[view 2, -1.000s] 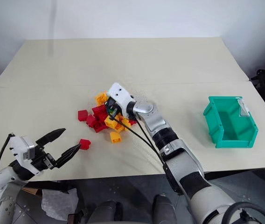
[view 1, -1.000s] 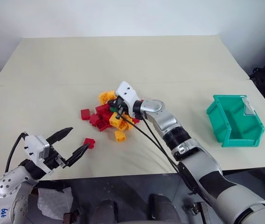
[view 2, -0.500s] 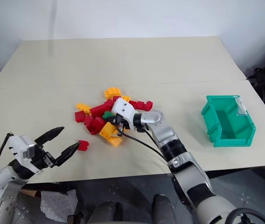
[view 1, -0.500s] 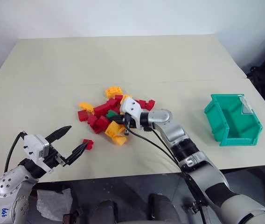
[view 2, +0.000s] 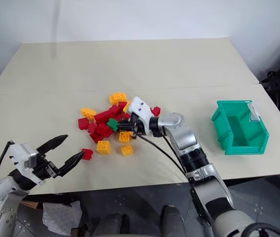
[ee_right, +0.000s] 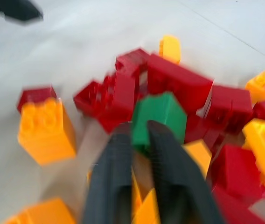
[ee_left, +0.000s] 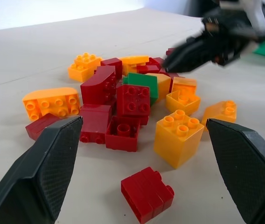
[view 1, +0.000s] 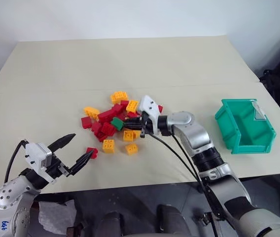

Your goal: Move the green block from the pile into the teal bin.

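The green block sits in the pile mid-table, partly buried among red bricks. The right gripper has its fingers slightly apart at the block's edge; whether they grip it is unclear. The left gripper hangs wide open at the table's near left edge, and the bin stands by the right edge.

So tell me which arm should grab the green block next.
Right. The right gripper already points at the green block in the pile; the left gripper hovers open nearer the table edge.

table: pale beige, fills the middle, seam across | wall: white, along the top | floor: dark grey, along the bottom | light: soft, even
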`<action>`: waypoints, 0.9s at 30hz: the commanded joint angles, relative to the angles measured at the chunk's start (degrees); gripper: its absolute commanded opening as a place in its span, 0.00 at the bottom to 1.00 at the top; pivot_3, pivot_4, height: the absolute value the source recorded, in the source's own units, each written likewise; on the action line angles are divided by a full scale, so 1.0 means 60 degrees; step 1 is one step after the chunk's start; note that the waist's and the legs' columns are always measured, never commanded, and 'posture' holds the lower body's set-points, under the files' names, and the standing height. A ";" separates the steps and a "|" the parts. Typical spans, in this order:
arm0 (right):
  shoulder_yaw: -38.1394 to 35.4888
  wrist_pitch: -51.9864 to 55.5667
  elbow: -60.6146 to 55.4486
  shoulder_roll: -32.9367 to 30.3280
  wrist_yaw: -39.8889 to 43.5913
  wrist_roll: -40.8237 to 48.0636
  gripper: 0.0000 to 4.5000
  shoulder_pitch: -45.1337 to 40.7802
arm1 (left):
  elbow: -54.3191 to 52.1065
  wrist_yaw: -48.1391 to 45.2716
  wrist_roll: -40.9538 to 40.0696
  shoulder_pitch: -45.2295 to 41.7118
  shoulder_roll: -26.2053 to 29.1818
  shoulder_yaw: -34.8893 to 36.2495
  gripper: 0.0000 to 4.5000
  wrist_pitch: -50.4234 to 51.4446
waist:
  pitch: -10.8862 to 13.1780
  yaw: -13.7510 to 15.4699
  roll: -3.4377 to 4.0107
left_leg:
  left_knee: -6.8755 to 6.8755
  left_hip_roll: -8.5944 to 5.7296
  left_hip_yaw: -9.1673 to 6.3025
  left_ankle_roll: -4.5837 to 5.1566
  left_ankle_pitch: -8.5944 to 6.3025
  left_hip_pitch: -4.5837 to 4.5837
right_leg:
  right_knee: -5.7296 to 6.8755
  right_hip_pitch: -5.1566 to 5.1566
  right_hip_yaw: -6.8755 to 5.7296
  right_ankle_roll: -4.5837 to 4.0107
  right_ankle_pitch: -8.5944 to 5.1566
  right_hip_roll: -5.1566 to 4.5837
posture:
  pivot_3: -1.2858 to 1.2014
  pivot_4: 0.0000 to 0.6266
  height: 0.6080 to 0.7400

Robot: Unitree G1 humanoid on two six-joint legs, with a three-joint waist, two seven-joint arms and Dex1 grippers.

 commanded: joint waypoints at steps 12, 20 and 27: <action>0.1126 -0.0333 0.0588 0.0631 -0.1649 -0.1459 0.94 -0.0468 | -0.0072 -0.0006 -0.0021 0.0069 -0.0002 0.0121 1.00 -0.0265 | 0.0000 -0.0012 0.0000 | -0.0002 -0.0004 0.0004 0.0001 -0.0004 -0.0002 | -0.0001 -0.0004 -0.0001 0.0000 0.0000 0.0000 | 0.52 0.24 1.00; 0.1298 -0.0938 0.0968 0.0839 -0.2045 -0.1837 0.81 -0.0432 | -0.0055 0.0033 -0.0017 0.0015 0.0007 0.0082 1.00 -0.0276 | 0.0000 -0.0017 0.0001 | -0.0005 -0.0003 0.0004 0.0000 -0.0004 -0.0003 | -0.0001 -0.0006 -0.0002 0.0000 0.0000 0.0000 | 0.52 0.24 1.00; 0.1143 -0.1513 0.0808 0.0614 -0.2020 -0.1980 0.32 -0.0416 | -0.0042 0.0018 -0.0019 -0.0036 0.0010 0.0031 1.00 -0.0264 | 0.0001 -0.0018 0.0001 | -0.0005 -0.0003 0.0004 0.0000 -0.0004 -0.0002 | 0.0000 -0.0006 -0.0002 0.0000 0.0000 0.0000 | 0.52 0.24 1.00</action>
